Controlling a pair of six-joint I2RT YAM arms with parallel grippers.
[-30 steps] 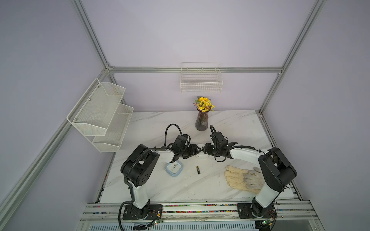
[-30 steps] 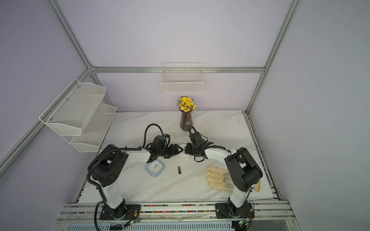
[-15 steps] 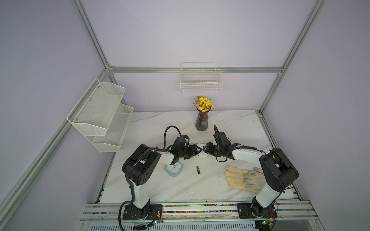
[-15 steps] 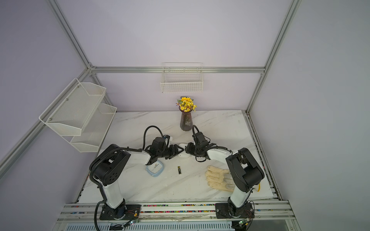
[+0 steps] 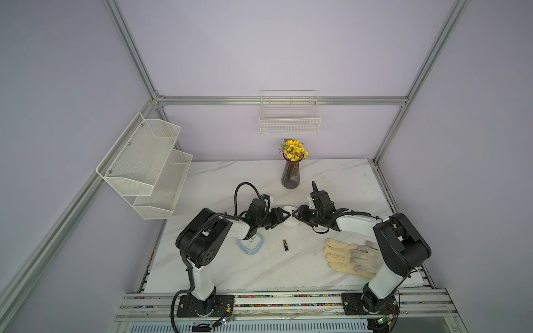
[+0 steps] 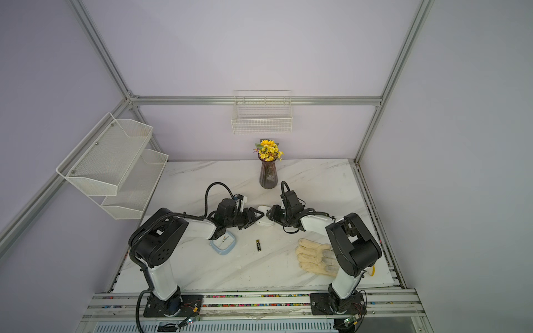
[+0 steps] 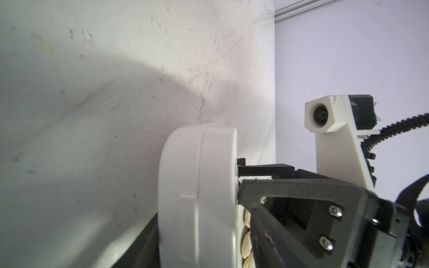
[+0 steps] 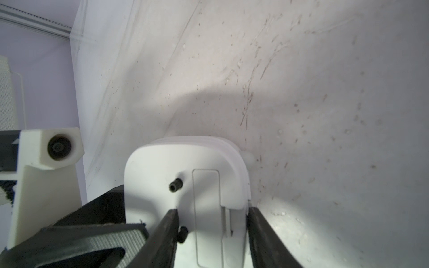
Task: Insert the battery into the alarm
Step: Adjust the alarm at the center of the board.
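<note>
Pinching the alarm (image 8: 157, 176) near one edge, your right gripper (image 8: 212, 210) has one finger on the back face and the other just past the rim. The alarm sits just in front of the vase (image 5: 290, 176), on the robot's side, and its back shows in the right wrist view. Can't tell if it rests on the table (image 5: 259, 271) or is lifted. Your left gripper (image 5: 284, 219) is at the alarm's opposite edge, fingers close to it. Clamped or apart, can't tell.

Progress, as I judge it: early. The battery cover (image 8: 206, 197) looks closed and flush, with two black knobs beside it. The battery (image 5: 285, 245) lies loose on the table, farther from the vase than the alarm, toward the robot, touching nothing. So nothing is inserted. Left to do: open the cover, pick up the battery, seat it, probably close up.

Other stuff: a blue clock (image 5: 255, 248) about as far from the vase as the battery, to the robot's left, partly under your left arm. A glove (image 5: 346, 256) lies well apart from the vase, toward the robot's right.

Writing: none readable. The battery is black with a yellow band, print too small. The alarm back is plain white, no label seen.
</note>
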